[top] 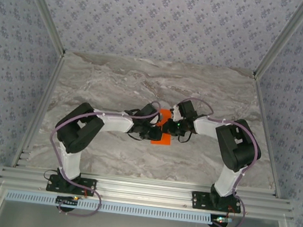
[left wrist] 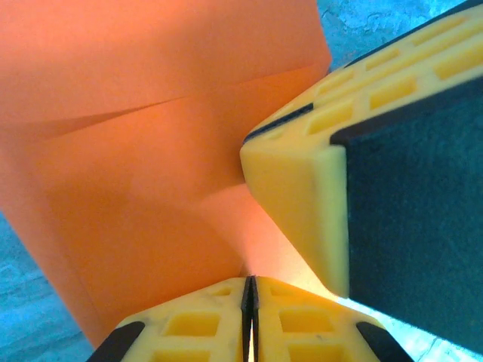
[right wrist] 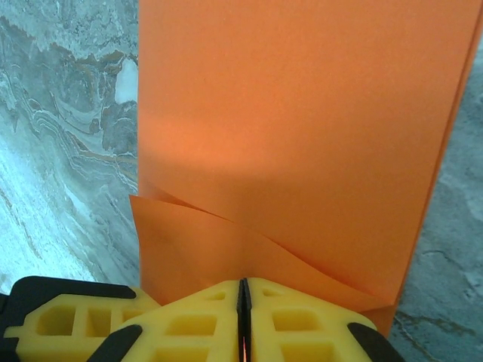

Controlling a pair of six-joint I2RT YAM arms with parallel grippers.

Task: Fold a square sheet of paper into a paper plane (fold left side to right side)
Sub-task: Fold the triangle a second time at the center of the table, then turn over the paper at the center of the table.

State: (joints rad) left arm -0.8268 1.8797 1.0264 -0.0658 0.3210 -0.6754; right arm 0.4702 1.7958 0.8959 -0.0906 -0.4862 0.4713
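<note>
The square sheet of paper [top: 162,139] is bright orange and lies folded over on the marble table, between the two wrists. My left gripper [top: 153,131] is slightly open at a raised flap of the sheet [left wrist: 136,151], with its jaws [left wrist: 250,285] at the paper's edge. My right gripper [top: 173,126] is slightly open at the sheet [right wrist: 302,113] from the other side, where two layers meet at its tips [right wrist: 243,285]. A right finger [left wrist: 302,188] shows close by in the left wrist view. The paper plane is not finished yet.
The grey marble table [top: 144,79] stretches far behind and to both sides of the paper. Aluminium rails [top: 142,190] run along the near edge by the arm bases. Patterned walls enclose the back and sides.
</note>
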